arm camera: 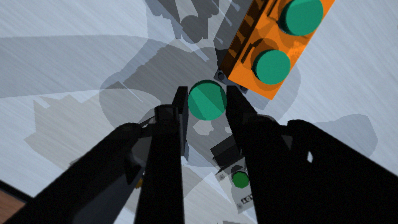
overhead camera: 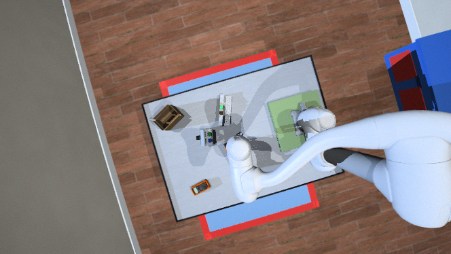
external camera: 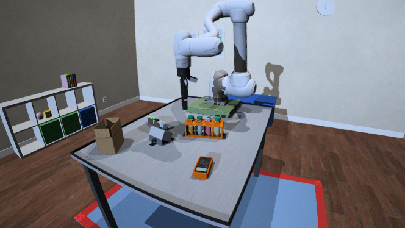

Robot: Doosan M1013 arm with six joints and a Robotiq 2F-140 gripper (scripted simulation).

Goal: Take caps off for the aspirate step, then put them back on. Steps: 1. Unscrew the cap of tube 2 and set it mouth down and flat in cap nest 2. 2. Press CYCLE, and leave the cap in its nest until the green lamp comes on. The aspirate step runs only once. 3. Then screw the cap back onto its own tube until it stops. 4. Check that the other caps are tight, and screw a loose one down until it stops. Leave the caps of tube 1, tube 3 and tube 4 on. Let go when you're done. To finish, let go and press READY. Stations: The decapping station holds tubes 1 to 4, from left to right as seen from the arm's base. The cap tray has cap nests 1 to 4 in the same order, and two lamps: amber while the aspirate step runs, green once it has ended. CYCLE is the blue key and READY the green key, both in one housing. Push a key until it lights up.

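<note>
The hand (arm camera: 207, 102) grips a green cap (arm camera: 207, 100) above the surface, just beside the orange tube rack (external camera: 204, 127). With the green lamp (external camera: 154, 118) lit, screwing it on, checking the others and READY apparently remain.

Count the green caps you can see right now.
4. Three are on tubes in the orange rack: the two on the left and the rightmost in the side view. The fourth cap is in the claw.
</note>
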